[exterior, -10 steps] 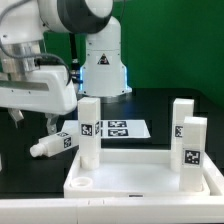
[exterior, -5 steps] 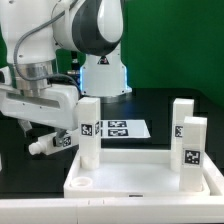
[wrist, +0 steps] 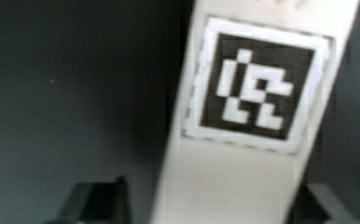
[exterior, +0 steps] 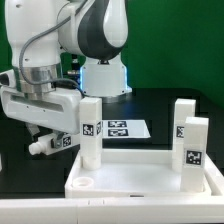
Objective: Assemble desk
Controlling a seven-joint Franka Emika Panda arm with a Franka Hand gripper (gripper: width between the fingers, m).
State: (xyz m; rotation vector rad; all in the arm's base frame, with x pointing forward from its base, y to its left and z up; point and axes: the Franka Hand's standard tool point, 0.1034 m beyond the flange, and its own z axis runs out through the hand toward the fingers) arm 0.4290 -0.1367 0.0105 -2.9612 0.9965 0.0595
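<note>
Only black-and-white square tags on the legs; no readable text.

Evenly bright exterior view; wrist view dim, blurred.

A white plastic rimmed tabletop panel carries three upright tagged blocky legs, beside the pincer; a fourth tagged leg lies flat beneath the pincer.

Three legs stand upright in the tabletop; a fourth leg lies on the table at the exterior view's left, below the gripper. The marker board lies behind.
</note>
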